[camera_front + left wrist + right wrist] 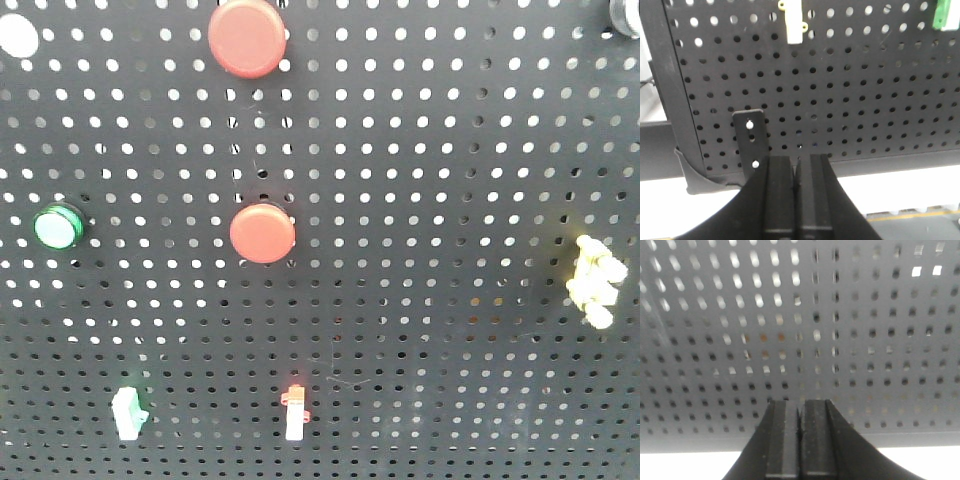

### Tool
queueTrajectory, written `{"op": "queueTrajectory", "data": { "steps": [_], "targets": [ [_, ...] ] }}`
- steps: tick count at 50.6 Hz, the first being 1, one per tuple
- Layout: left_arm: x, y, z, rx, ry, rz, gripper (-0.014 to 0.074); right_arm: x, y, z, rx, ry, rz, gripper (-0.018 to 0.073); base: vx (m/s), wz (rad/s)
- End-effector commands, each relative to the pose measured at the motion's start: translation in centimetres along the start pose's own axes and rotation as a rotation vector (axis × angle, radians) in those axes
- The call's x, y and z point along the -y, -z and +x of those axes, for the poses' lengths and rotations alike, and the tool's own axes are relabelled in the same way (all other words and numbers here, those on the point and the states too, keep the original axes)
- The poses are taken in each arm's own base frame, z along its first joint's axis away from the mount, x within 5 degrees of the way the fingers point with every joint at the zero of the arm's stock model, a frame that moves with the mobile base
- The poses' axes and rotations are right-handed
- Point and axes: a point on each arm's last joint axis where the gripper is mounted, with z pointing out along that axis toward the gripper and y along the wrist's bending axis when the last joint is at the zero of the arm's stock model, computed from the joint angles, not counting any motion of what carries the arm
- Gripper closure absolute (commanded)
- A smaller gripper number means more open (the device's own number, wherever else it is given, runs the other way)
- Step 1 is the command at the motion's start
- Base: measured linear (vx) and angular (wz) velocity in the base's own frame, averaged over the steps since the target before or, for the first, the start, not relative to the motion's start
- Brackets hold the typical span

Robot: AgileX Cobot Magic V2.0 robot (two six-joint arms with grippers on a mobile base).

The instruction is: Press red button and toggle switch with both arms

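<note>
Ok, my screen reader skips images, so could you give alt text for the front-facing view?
A black perforated panel carries a large round matte red button at top, a smaller red round button below it, and a round green button at left. Two small toggle switches sit lower down; no gripper shows.

Black pegboard point(420, 160) carries the red button point(247, 37), switches.
</note>
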Motion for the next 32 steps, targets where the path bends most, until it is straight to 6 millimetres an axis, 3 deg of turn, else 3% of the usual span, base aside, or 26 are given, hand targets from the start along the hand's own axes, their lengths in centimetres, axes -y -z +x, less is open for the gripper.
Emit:
{"op": "queueTrajectory", "data": {
  "steps": [1, 32],
  "targets": [
    [-0.01, -0.05, 0.37, 0.062, 0.008, -0.003, 0.0594, -0.03, 0.11, -0.46, 0.090, -0.004, -0.004, 0.0562, 0.00, 0.00],
    [-0.01, -0.05, 0.37, 0.062, 0.008, -0.003, 0.0594, -0.03, 0.11, -0.47, 0.091, -0.003, -0.004, 0.0562, 0.00, 0.00]
  ]
}}
